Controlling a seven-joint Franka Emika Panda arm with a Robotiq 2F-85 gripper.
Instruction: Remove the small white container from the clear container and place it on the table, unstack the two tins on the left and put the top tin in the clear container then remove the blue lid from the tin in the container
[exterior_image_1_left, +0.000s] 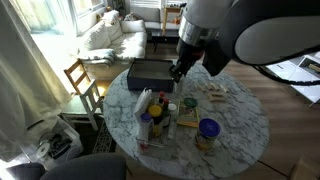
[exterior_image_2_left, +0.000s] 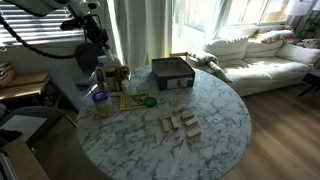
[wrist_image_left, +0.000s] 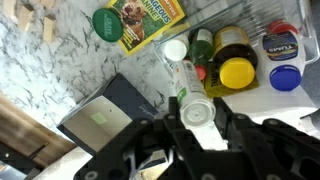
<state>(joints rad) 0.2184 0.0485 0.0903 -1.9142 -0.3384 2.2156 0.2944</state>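
My gripper (wrist_image_left: 197, 112) is shut on the small white container (wrist_image_left: 190, 95), a white tube with green print, and holds it above the table (exterior_image_1_left: 235, 125). Under it a pale round rim (wrist_image_left: 175, 48) may be the clear container; I cannot tell for sure. The tin with the blue lid (exterior_image_1_left: 208, 127) sits near the table's edge. The blue lid shows in an exterior view (exterior_image_2_left: 100, 97). The gripper hangs well above the table in both exterior views (exterior_image_1_left: 178, 72) (exterior_image_2_left: 90, 58).
A dark rectangular box (exterior_image_1_left: 150, 72) stands at the back of the table. Several bottles, one with a yellow cap (wrist_image_left: 237, 72), crowd near the tins. A green lid (wrist_image_left: 107, 23), a book (wrist_image_left: 150, 20) and wooden blocks (exterior_image_2_left: 180, 125) lie on the top. A chair (exterior_image_1_left: 82, 85) stands beside the table.
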